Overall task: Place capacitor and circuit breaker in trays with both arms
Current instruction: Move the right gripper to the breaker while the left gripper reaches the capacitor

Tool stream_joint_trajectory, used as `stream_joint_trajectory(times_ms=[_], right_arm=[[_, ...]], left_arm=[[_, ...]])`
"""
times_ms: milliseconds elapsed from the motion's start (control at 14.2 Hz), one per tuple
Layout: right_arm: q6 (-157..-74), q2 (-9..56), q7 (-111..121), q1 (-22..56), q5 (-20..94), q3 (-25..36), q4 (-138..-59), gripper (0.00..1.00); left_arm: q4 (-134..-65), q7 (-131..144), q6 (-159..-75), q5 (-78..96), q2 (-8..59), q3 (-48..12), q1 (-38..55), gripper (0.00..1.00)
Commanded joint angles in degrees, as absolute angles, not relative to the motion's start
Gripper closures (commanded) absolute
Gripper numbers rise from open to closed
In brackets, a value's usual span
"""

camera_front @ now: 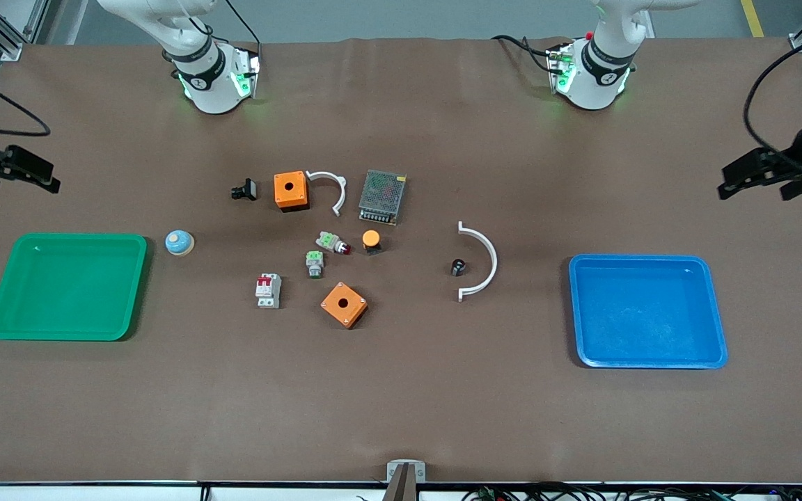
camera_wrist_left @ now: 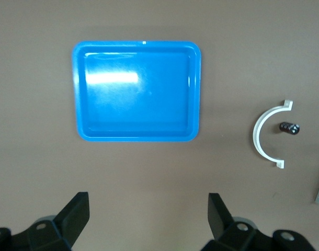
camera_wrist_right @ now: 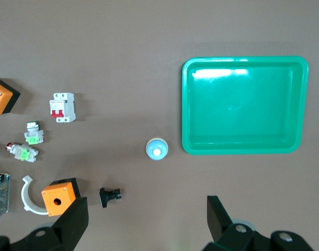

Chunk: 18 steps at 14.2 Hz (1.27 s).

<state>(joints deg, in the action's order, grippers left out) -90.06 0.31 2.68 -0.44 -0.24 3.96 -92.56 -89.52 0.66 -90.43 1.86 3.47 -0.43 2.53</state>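
Note:
The capacitor, a tiny black cylinder, lies on the table inside the curve of a white half ring; the left wrist view shows the capacitor too. The circuit breaker, a white-grey block with red levers, lies among the parts at mid-table and shows in the right wrist view. My left gripper hangs open and empty high over the left arm's end of the table, by the blue tray. My right gripper hangs open and empty over the right arm's end, by the green tray.
The green tray and blue tray are both empty. Around the breaker lie two orange boxes, two green-grey push buttons, an orange-capped button, a meshed power supply, a black clip and a blue dome.

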Motion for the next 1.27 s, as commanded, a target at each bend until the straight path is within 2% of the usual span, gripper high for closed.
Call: stream_joint_trajectory(times_ms=[0,282,494,847,1200], right_arm=[[-91.9,2.4,3.2,-0.8,-1.0,3.6,-90.9,0.0],[-94.6,9.5,3.3,-0.7,-1.3,3.6,-90.8,0.0],[-95.9,10.6,2.4,0.3,-0.3,3.3,-91.4,0.0],[-101.4,13.3,-8.6,8.2,2.9,3.3,-95.1,0.0],[-111.7,17.9,-14.5,14.8,6.7,3.3,-97.9,0.0]], left_arm=[[-88.3,5.6,-90.5,1.9,9.1,-0.7,7.1,0.0],[-88.2,14.8,-95.2,1.9,17.1,-0.7,14.0,0.0],[-88.2,23.5,-102.2,3.4,22.9,-0.7,18.4,0.0],[-88.2,36.0,-115.3,3.1,31.4,-0.6,25.9,0.0],[-88.2,47.2,-124.3,3.5,36.6,-0.6,31.5,0.0]])
